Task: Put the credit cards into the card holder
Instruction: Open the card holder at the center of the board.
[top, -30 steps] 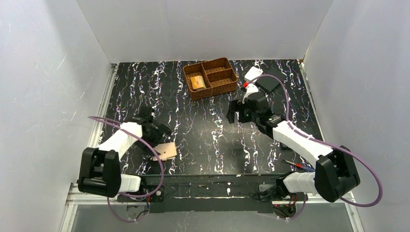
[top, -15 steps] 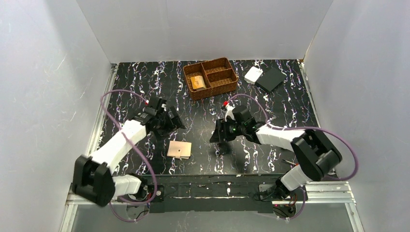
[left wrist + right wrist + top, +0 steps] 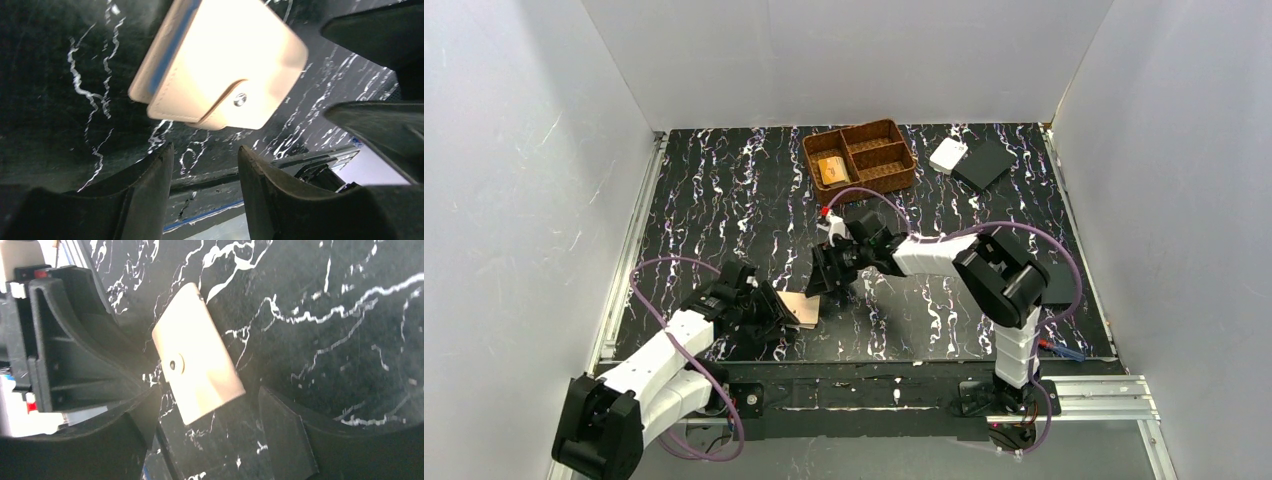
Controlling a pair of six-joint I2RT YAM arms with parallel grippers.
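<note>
I am hovering my half-spread left gripper (image 3: 205, 150) and wide-spread right gripper (image 3: 207, 395), both empty, at the closed card holder (image 3: 220, 65), risking that they collide and push it away.

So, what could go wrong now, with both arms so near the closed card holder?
1. The left fingers and right fingers meet at one small card holder; they may collide.
2. It lies flat on the table with its snap fastened, so the fingers may push it instead of gripping it.
3. The credit cards sit in the far basket; an unopened holder cannot take them.
</note>
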